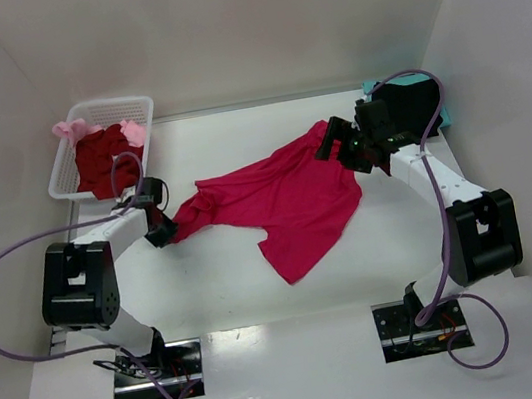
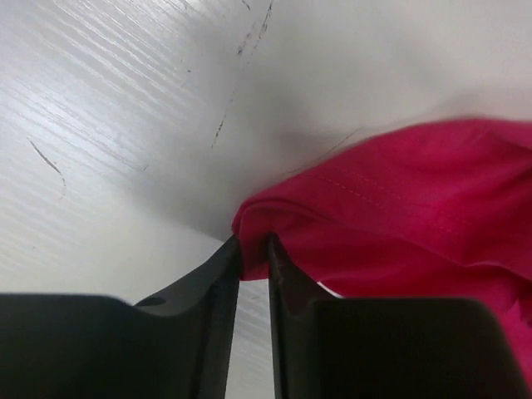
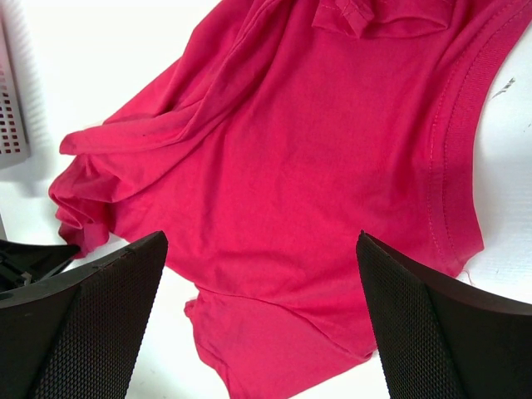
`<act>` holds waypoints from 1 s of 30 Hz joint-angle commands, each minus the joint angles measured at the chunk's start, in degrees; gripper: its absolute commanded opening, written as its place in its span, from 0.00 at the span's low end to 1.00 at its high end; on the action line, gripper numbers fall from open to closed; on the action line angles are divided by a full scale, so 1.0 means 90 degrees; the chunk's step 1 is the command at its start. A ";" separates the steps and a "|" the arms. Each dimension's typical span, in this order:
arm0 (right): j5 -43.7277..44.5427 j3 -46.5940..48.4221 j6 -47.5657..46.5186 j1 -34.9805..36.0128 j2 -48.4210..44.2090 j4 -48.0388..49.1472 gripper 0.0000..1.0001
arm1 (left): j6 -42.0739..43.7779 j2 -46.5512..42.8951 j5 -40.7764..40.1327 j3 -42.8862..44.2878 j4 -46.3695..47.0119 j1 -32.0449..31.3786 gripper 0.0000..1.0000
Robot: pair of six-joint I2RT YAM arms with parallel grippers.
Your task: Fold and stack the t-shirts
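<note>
White table [image 1: 211, 299], boxed in by plain pale walls [image 1: 218, 25], carries everything. Low over it, the left gripper [image 2: 252, 241] has its jaws drawn to a narrow slit. A folded edge of the crimson-pink t-shirt [image 1: 286, 196] is nipped between the fingertips at the garment's left end. From that pinched corner the shirt runs rightward and farther away across the middle of the table. It is rumpled along its far edge, and one broad flap spills toward the near side.

Over the shirt's far right end hangs the right gripper [image 1: 336, 145], its jaws spread wide with nothing between them. Its fingertips are clear of the cloth. Its wrist view looks down on the shirt's flatter middle, with a stitched hem along the right.

Beyond the left gripper, at the far left corner, a white lattice basket [image 1: 65, 176] holds a dark red t-shirt [image 1: 103, 159], with a pale pink t-shirt [image 1: 68, 130] draped at its rim. At the far right, behind the right arm, a black t-shirt [image 1: 413, 105] lies on a teal t-shirt [image 1: 445, 117], of which only the edges show.
</note>
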 commanded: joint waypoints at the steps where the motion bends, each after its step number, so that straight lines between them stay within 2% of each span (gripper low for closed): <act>1: -0.0054 -0.0011 -0.0092 0.0056 -0.0191 0.0263 1.00 | 0.0039 0.0168 -0.0027 0.0143 0.0105 0.0040 0.23; 2: -0.0054 -0.0011 -0.0092 0.0056 -0.0191 0.0205 1.00 | 0.0040 0.0168 -0.0027 0.0143 0.0105 0.0040 0.16; 6: -0.0112 -0.0011 -0.0092 0.0056 -0.0268 -0.0166 1.00 | 0.0098 0.0100 -0.0027 0.0280 0.0047 0.0040 0.01; 10: -0.0366 -0.0371 0.0025 0.0250 -0.0571 -0.0615 1.00 | 0.0341 -0.0028 0.0109 0.0524 -0.0090 0.0040 0.00; 14: -0.0201 -0.0704 0.0580 0.1060 -0.0874 -0.0859 1.00 | 0.0693 -0.0174 0.0168 0.0816 -0.0090 0.0040 0.00; 15: -0.0123 -0.0704 0.0727 0.1516 -0.0874 -0.0996 1.00 | 0.0761 -0.0174 0.0168 0.0894 -0.0148 0.0040 0.00; 19: 0.0608 -0.0772 0.1381 0.2447 -0.0816 -0.1465 0.98 | 0.0899 -0.0233 0.0100 0.1187 -0.0208 0.0040 0.00; 25: 0.1206 -0.1152 0.2358 0.2517 -0.1108 -0.2051 0.92 | 0.1084 -0.0349 0.0217 0.1335 -0.0266 0.0098 0.00; 30: 0.1507 -0.1524 0.2866 0.2517 -0.1674 -0.2353 0.92 | 0.1211 -0.0409 0.0276 0.1335 -0.0266 0.0215 0.00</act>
